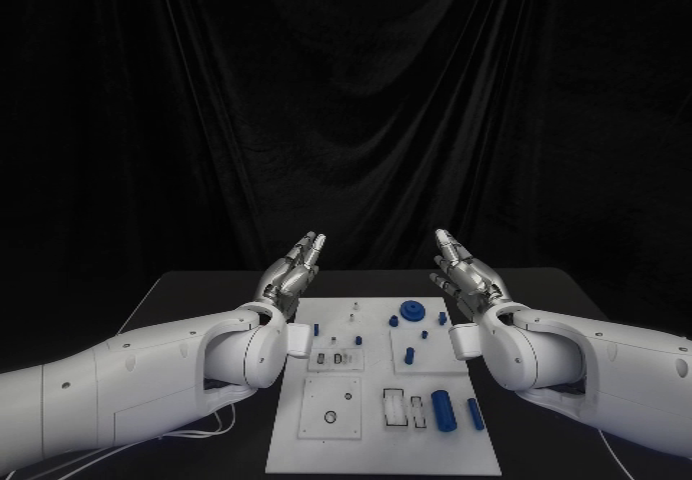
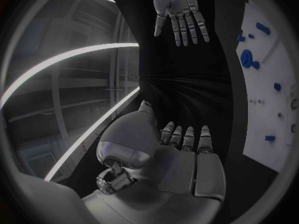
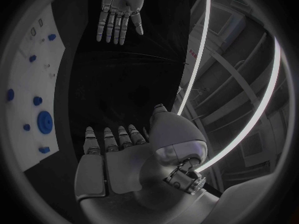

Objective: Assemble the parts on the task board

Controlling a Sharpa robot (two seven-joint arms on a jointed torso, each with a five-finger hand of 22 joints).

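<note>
Looks like step zero: nothing picked yet. Task board (image 1: 384,440) sits lower centre of the head frame, blue parts (image 1: 443,410) loose on it (big cylinders nearest). Next move calls for one hand dropping to a part. Beyond, left hand (image 1: 293,270) and right hand (image 1: 467,270) hover, fingers extended, slightly apart, holding nothing.

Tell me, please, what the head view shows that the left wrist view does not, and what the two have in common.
Head view alone: the two blue cylinders lying at the near right of the task board, and the clear plates set into it.

Left wrist view alone: the left hand from behind, and the palm of the right hand facing it.

Both: the two hands raised, holding nothing, fingers straight; the white board; the round blue gear at its far end.
</note>
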